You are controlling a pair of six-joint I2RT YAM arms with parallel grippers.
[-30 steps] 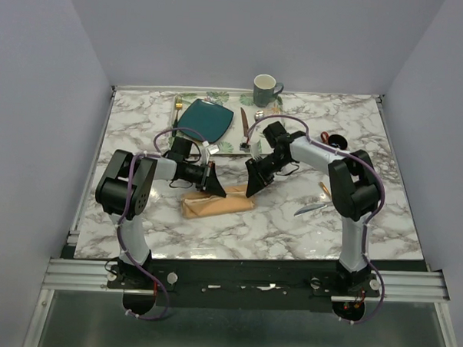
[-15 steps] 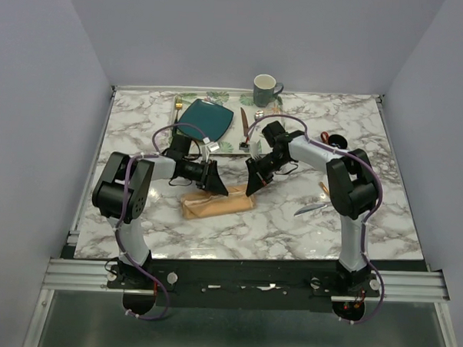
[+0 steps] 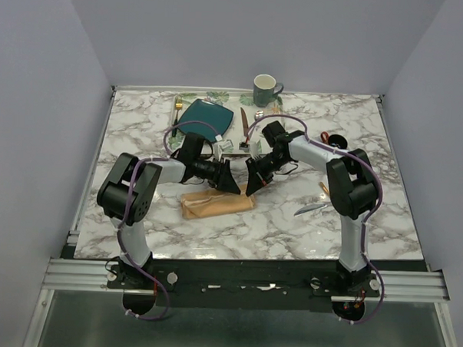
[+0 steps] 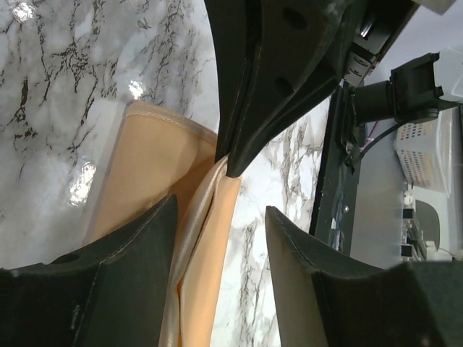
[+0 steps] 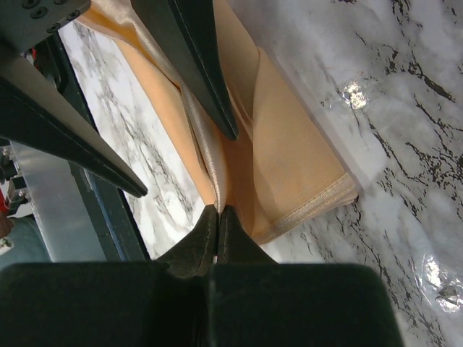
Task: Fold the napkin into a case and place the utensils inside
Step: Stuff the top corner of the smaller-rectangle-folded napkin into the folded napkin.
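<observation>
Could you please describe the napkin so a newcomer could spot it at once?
Start at the marble table and go to its near middle, in front of the teal plate. The napkin is the peach-tan cloth folded into a long strip, soft and pale, unlike the hard, dark plate behind it.

The marble table (image 3: 137, 223) bears the folded napkin (image 3: 207, 205), a silver knife (image 3: 311, 209), a tray (image 3: 218, 96).

Left fingers (image 4: 116, 285), right fingers (image 5: 194, 247) crowd napkin's (image 3: 212, 206) right end, left seemingly free
</observation>
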